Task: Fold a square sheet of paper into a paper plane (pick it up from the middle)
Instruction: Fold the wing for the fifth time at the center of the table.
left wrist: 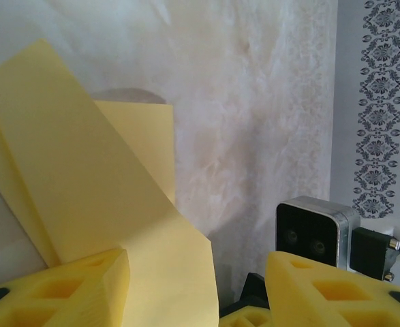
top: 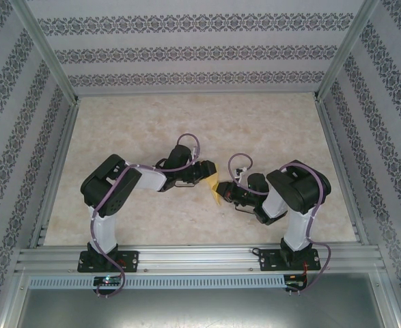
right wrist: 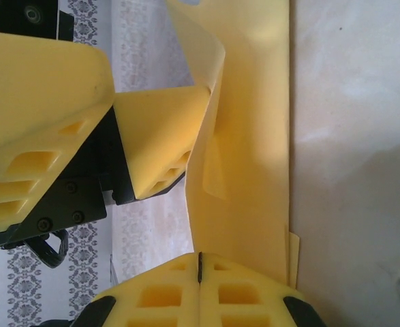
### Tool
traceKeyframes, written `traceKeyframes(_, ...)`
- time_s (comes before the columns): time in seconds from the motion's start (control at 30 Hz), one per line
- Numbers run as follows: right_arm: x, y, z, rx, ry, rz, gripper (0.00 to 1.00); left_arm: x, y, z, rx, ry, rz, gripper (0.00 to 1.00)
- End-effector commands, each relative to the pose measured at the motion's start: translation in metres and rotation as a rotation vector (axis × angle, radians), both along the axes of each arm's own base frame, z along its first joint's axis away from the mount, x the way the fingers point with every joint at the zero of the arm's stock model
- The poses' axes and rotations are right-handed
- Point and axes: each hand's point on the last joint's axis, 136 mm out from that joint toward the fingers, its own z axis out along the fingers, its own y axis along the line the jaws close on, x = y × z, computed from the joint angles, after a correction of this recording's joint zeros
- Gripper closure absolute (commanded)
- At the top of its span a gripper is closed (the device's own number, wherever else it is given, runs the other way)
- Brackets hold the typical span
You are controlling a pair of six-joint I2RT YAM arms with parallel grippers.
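The beige table point(top: 152, 130) is boxed in by patterned walls point(top: 186, 51), with a metal rail point(top: 200, 260) along its near edge. The two arms meet at mid-table. There the left gripper point(top: 205, 174) and right gripper point(top: 226, 193) crowd the paper point(top: 216, 189) from either side and hide most of it from above. The left gripper stands partly open: one finger point(right wrist: 162, 139) presses into a fold, while the other is apart from the sheet. The right gripper is closed tight with its tips at the paper's edge; whether they nip it cannot be told. The right wrist's camera point(left wrist: 315, 231) sits just beyond the left fingers. The paper is plain yellow, folded into overlapping layers. A long flap stands up between the grippers, and one long edge is close to the tabletop.
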Motion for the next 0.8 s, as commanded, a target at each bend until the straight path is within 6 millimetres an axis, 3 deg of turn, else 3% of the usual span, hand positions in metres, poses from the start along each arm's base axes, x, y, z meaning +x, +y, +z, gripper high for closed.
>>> traceKeyframes(0.0,-0.006,-0.009,-0.019,-0.055,0.066,-0.022,1.0,-0.001,-0.004,-0.011,0.003,0.014,-0.003,0.44)
traceKeyframes(0.17,-0.006,-0.012,-0.02,-0.083,0.082,-0.031,0.99,-0.003,0.0,-0.017,0.055,0.025,-0.013,0.45)
traceKeyframes(0.23,-0.005,-0.013,-0.015,-0.087,0.079,-0.037,0.9,-0.004,0.001,-0.021,0.077,0.046,-0.021,0.45)
traceKeyframes(0.47,-0.013,-0.025,-0.015,-0.245,0.122,-0.022,0.78,-0.01,0.005,-0.038,0.168,0.133,-0.043,0.52)
traceKeyframes(0.6,-0.016,-0.022,-0.008,-0.285,0.12,0.017,0.77,-0.01,0.005,-0.039,0.162,0.138,-0.037,0.52)
traceKeyframes(0.77,-0.015,-0.013,0.002,-0.348,0.072,0.067,0.64,-0.01,0.004,-0.039,0.16,0.138,-0.041,0.51)
